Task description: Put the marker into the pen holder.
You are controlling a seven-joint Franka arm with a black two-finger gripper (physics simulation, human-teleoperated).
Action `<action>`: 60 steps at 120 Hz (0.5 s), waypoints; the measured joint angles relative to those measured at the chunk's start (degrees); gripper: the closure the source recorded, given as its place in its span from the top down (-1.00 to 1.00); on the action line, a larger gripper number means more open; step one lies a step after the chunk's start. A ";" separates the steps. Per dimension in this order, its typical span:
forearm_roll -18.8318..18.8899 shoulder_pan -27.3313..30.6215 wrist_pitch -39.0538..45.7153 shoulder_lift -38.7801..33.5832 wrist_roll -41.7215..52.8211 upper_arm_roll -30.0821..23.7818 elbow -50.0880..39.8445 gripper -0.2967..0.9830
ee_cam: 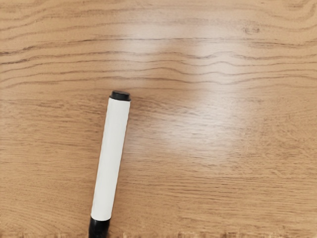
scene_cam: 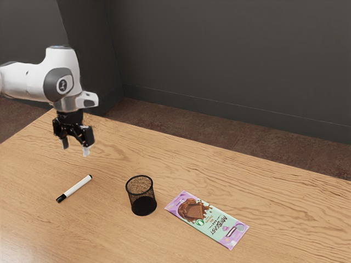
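My gripper (scene_cam: 75, 149) hangs above the table at the exterior view's left, its two fingertips apart with nothing between them. Below it on the wood lies the marker (scene_cam: 75, 188), white with a black cap and a black end, apart from the gripper. The wrist view also has the marker (ee_cam: 110, 161) lying on the table, its black cap partly cut off by the frame. The pen holder (scene_cam: 141, 195), a black mesh cup, stands upright beside the marker, toward the exterior view's right.
A chocolate bar in a purple and mint wrapper (scene_cam: 207, 219) lies flat just past the pen holder, toward the exterior view's right. The wooden table (scene_cam: 263, 192) ends at a far edge, with a dark wall (scene_cam: 230, 55) behind it.
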 joint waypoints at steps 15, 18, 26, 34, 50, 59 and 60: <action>3.25 0.44 7.75 -7.93 0.75 0.54 -12.67 0.51; 3.93 0.50 9.35 -9.22 0.88 0.70 -14.70 0.51; 5.58 0.41 13.05 -12.19 1.21 1.45 -19.28 0.51; 7.60 0.18 15.82 -14.41 1.50 1.90 -22.50 0.51; 9.53 -0.26 20.99 -16.44 2.00 2.99 -28.63 0.51; 9.99 -0.60 22.97 -15.85 2.19 3.11 -30.10 0.51; 10.02 -0.65 23.12 -15.77 2.21 3.12 -30.16 0.51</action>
